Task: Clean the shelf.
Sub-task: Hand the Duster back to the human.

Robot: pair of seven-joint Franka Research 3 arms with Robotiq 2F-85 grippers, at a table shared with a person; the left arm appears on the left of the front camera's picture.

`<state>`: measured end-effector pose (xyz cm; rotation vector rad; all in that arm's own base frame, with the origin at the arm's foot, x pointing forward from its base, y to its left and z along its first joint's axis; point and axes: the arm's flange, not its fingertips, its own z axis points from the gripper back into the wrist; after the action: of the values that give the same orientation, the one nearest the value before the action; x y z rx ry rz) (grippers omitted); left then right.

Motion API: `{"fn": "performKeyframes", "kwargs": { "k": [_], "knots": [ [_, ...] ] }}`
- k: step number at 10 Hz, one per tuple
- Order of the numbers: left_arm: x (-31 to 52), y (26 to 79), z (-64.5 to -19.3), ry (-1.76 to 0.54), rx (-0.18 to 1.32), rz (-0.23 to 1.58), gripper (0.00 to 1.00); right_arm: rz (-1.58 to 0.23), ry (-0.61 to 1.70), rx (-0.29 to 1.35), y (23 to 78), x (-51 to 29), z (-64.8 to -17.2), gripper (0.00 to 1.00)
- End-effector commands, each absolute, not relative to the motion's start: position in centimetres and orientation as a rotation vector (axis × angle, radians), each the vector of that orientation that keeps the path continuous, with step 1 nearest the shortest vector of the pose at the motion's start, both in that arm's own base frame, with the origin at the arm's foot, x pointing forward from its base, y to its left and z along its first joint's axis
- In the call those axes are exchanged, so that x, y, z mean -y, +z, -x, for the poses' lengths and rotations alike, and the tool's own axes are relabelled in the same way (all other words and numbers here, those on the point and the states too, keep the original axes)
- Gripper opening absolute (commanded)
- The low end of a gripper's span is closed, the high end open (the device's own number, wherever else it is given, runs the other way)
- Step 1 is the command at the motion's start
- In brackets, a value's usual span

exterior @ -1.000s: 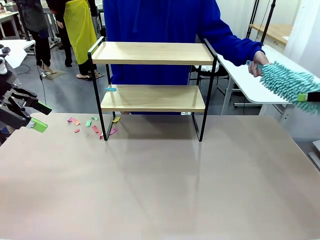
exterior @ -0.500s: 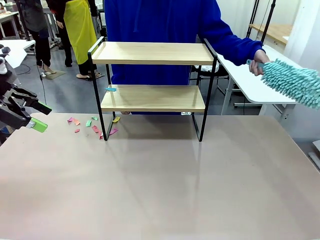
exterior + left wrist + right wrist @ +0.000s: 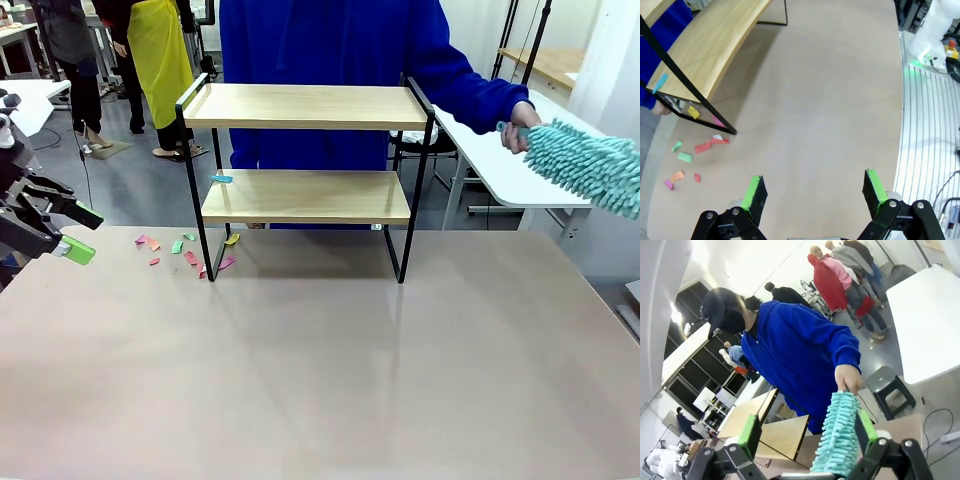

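The shelf (image 3: 305, 150) is built of two light, matt wooden boards held in a thin black metal frame. The desk (image 3: 320, 380) is smooth, with a faint sheen. A fluffy teal cloth duster (image 3: 590, 165) and small coloured paper scraps (image 3: 185, 250) are seen.

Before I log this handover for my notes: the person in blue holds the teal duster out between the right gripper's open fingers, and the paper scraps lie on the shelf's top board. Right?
Not quite. The paper scraps lie on the table by the shelf's left legs, as the front view shows; its top board is bare. The rest holds: the person's hand holds the teal duster between the right gripper's open fingers.
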<state>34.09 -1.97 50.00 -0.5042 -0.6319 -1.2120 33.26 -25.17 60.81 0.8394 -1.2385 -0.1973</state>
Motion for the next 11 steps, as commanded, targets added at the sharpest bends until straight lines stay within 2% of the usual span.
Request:
{"fn": "performKeyframes", "kwargs": {
  "k": [1,11],
  "knots": [
    [2.09,50.03,-34.19,-1.217,0.655,0.529,1.00,-0.804,-0.190,1.252,61.68,24.68,-33.03,1.00],
    [2.09,50.03,-34.19,-1.217,0.655,0.529,1.00,-0.804,-0.190,1.252,61.68,24.68,-33.03,1.00]
  ]
}}
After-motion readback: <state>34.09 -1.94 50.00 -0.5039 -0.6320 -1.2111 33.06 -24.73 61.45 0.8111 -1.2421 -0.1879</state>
